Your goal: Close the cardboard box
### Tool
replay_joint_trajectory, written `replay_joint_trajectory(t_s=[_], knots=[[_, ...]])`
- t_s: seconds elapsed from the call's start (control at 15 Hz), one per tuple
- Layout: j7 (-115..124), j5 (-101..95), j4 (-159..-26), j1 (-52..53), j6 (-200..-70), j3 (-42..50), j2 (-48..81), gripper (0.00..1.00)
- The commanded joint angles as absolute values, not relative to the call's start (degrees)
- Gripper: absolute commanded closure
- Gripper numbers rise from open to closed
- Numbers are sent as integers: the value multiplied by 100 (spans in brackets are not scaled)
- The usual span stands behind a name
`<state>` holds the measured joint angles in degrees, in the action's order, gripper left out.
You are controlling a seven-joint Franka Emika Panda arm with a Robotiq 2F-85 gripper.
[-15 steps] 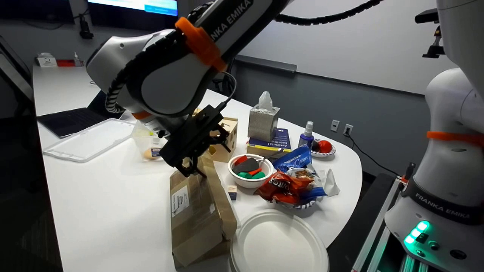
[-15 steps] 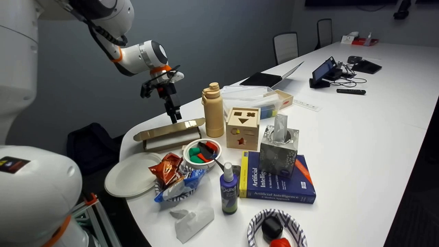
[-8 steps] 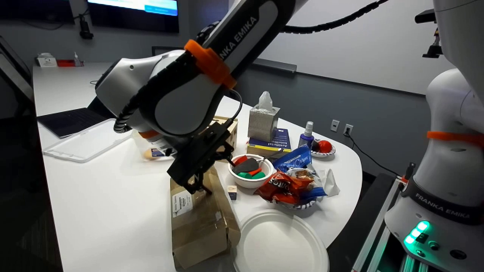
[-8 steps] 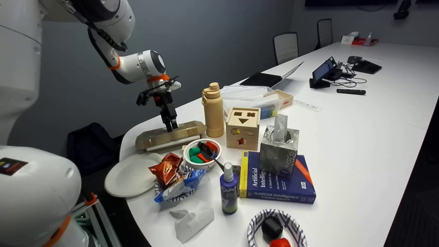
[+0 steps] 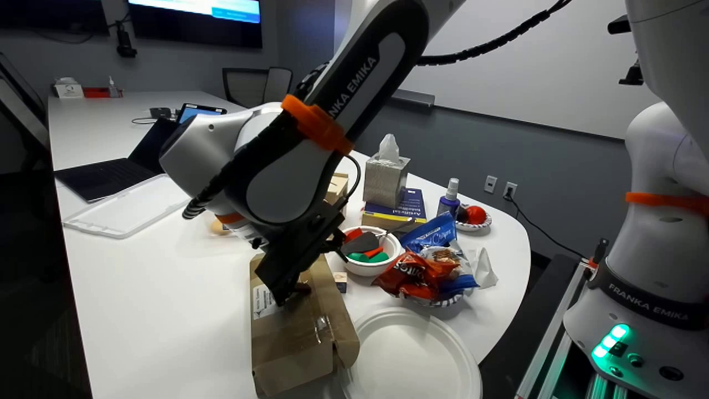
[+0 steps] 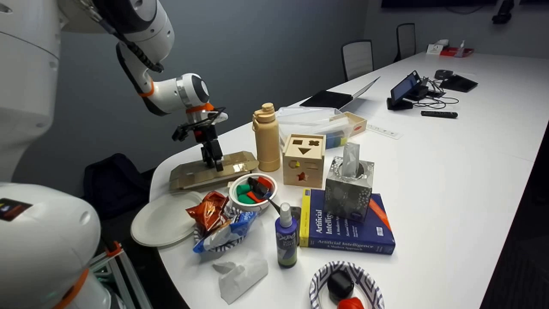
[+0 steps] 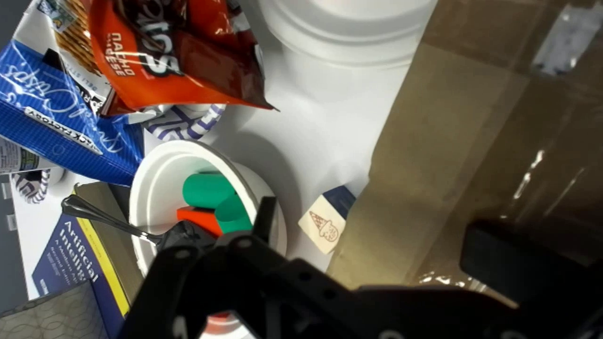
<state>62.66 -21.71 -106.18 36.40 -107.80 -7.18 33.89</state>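
A: Status on the end effector (image 6: 214, 165)?

B: Fingers (image 7: 509, 263) spread wide apart, tips at the lid (image 7: 438, 165) of the cardboard box (image 5: 304, 338). Can't tell re: contact.

A: Box pos.?

B: Nr the rounded corner of the tabletop (image 6: 429, 171), lid folded over; can't tell if it's fully down.

A: Around it?

B: White plate (image 6: 163, 219) just beside, at the tabletop's edge. Bowl (image 5: 363, 269) w/ green & red blocks (image 7: 207, 190), farther in from that edge. Tan bottle (image 6: 268, 143) by the box end farther from the plate, then wooden cube (image 6: 303, 168).

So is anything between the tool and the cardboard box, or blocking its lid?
Nothing visible separates the tool and the cardboard box; they appear to touch. Nothing plainly blocks the lid, though the white plates sit close to one corner.
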Motion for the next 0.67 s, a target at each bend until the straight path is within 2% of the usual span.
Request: replay_joint_trajectory(t_s=[0.0, 0.6], knots=[[6256, -2164, -10902, 3569, -11073, -789, 3411, 0], [6205, -2222, -11389, 3579, -11359, -849, 3378, 0]])
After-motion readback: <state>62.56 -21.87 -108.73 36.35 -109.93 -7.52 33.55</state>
